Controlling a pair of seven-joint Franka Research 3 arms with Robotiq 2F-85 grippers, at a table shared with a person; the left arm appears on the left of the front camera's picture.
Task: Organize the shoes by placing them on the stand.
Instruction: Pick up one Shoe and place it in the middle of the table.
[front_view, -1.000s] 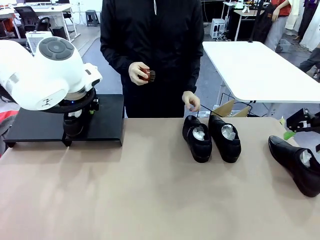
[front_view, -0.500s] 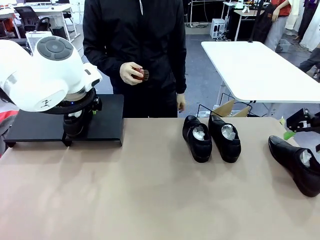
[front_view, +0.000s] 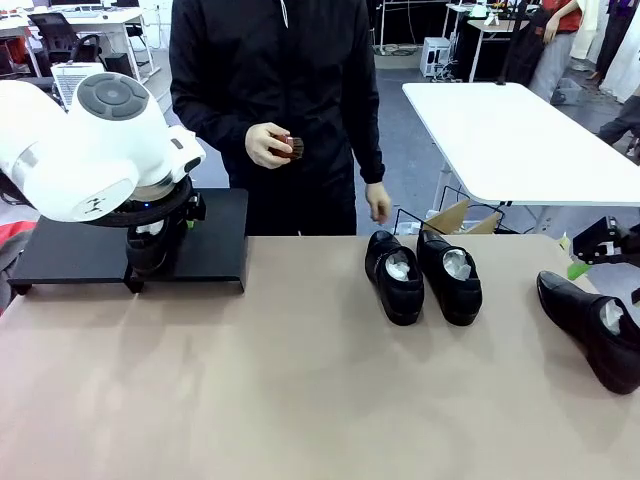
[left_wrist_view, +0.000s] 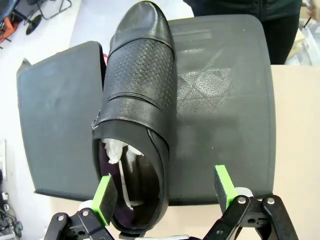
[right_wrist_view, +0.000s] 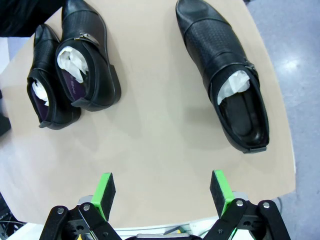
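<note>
Tan table (front_view: 300, 380) stretches before me; at its far left sits the matte-black stand (front_view: 215, 240); one glossy black shoe (left_wrist_view: 137, 115) lies on it, heel between the spread fingers of my left end effector (left_wrist_view: 164, 187); a pair of shoes (front_view: 395, 275) stands mid-table; a fourth shoe (front_view: 590, 325) lies near my right end effector (right_wrist_view: 162, 187), spread and empty; a person's hand (front_view: 265, 145) grips a small brush (front_view: 295, 149).

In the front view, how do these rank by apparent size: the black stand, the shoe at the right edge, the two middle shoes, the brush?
1. stand, clearly largest.
2. shoe at the right edge; nearer the camera, so unsure against the next.
3. two middle shoes, alike to each other.
4. brush, smallest.
</note>
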